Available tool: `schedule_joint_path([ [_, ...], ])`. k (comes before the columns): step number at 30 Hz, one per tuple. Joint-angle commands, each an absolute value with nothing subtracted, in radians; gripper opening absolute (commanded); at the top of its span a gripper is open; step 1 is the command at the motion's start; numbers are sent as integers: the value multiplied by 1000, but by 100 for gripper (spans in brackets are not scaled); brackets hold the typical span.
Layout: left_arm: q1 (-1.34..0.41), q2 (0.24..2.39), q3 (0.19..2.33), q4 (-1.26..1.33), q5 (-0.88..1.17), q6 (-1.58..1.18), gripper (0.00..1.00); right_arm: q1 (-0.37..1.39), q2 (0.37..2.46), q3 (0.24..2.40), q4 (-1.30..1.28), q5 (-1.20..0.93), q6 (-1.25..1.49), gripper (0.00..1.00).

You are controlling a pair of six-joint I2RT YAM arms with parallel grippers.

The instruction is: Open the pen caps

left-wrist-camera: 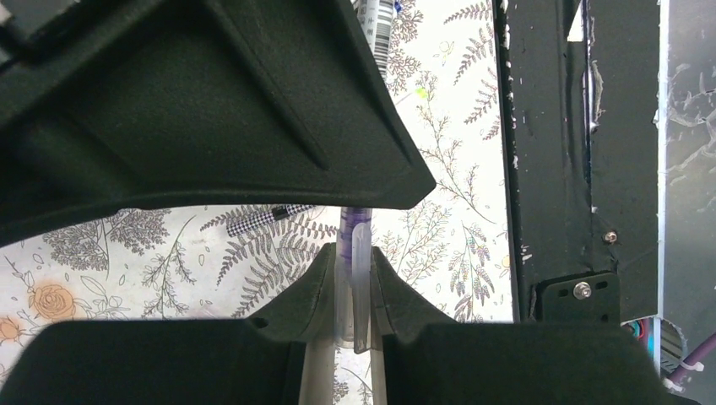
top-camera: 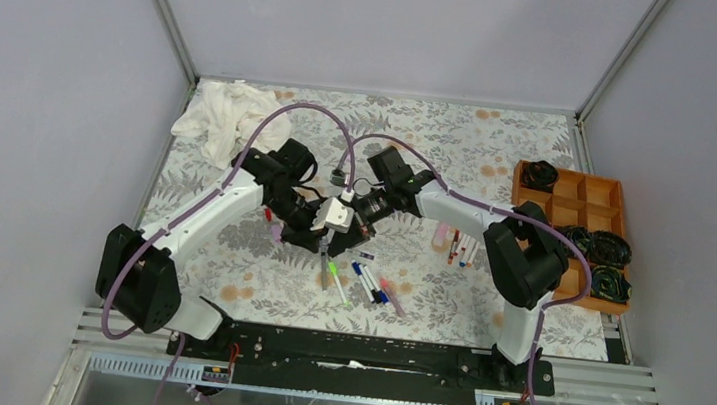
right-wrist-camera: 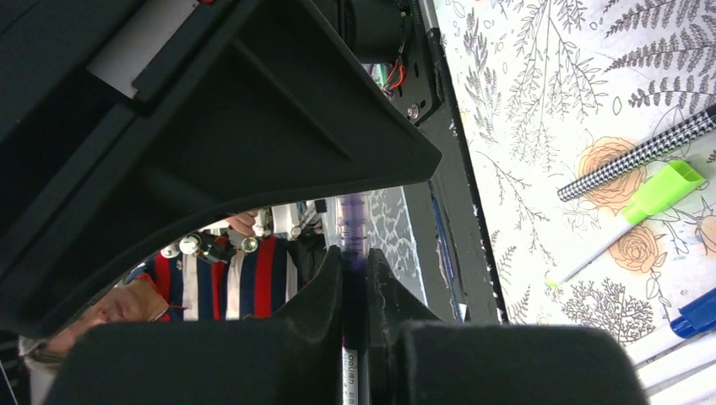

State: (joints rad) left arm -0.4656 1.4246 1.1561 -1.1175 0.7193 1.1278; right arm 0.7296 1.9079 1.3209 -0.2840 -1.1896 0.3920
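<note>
The left gripper's (left-wrist-camera: 355,261) fingers (left-wrist-camera: 312,287) are clamped on a purple-ended pen (left-wrist-camera: 355,253), pinching a pale, translucent stretch of it; a purple section shows just past the fingertips. The right gripper's (right-wrist-camera: 353,261) fingers (right-wrist-camera: 325,291) are closed on the same pen's white, printed barrel, with a translucent purple part just beyond them. I cannot tell whether its cap is seated or already loose. The 2 grippers meet nose to nose above the middle of the table (top-camera: 483,316).

Just nearward of them lie loose pens (top-camera: 366,282), mostly white-barrelled: 1 with a lime-green cap (right-wrist-camera: 667,187), 1 with a blue cap (right-wrist-camera: 697,312), 1 with a houndstooth barrel (right-wrist-camera: 642,152). A second small cluster of pens (top-camera: 458,247) lies toward the right edge.

At the right edge sits an orange tray (top-camera: 576,200) divided into compartments. Black coiled items (top-camera: 609,247) fill several: 1 in the far-left compartment, others in the near ones. A white cloth (top-camera: 223,118) is bunched in the far-left corner.
</note>
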Motion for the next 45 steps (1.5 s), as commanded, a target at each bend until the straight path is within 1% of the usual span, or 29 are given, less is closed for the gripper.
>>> schedule_joint_path([
  [1,-456,1419,1190,-1144,616,1177,0,726,1824,1288,-418,-1119,349,0],
  [4,-422,1412,1201,-1169,585,1219,0,705,1793,1239,-467,-1064,317,0],
  [9,-306,1444,1247,-1203,538,1301,0,683,1752,1171,-476,-995,322,0],
  [12,-245,1465,1266,-1204,548,1322,0,678,1745,1162,-479,-962,328,0],
  [16,-232,1469,1205,-1104,578,1282,0,652,1716,1156,-439,-919,363,0],
  [19,-232,1477,1141,-979,589,1204,0,620,1693,1169,-469,-784,367,0],
  [22,-232,1514,1094,-805,584,1068,1,562,1642,1153,-490,-470,410,0],
  [24,-233,1554,1075,-716,573,996,7,508,1592,1111,-472,-286,460,0],
  [26,-233,1598,1060,-648,546,949,9,467,1550,1077,-467,-114,495,0],
  [28,-233,1644,1046,-586,507,911,14,447,1510,1049,-454,37,516,0],
  [31,-233,1683,1028,-518,465,875,21,441,1482,1006,-416,204,542,0],
  [33,-233,1704,1029,-501,449,857,23,439,1485,983,-387,275,555,0],
  [35,-233,1717,1035,-501,443,843,27,437,1512,980,-374,332,565,0],
  [38,-233,1711,1038,-505,443,836,39,437,1574,1001,-380,387,573,0],
  [41,-233,1683,1049,-529,451,841,47,436,1613,1011,-371,418,577,0],
  [43,-233,1666,1067,-558,469,841,49,437,1630,1011,-362,426,577,0],
  [45,-233,1639,1090,-588,486,836,54,436,1643,1012,-356,424,572,0],
])
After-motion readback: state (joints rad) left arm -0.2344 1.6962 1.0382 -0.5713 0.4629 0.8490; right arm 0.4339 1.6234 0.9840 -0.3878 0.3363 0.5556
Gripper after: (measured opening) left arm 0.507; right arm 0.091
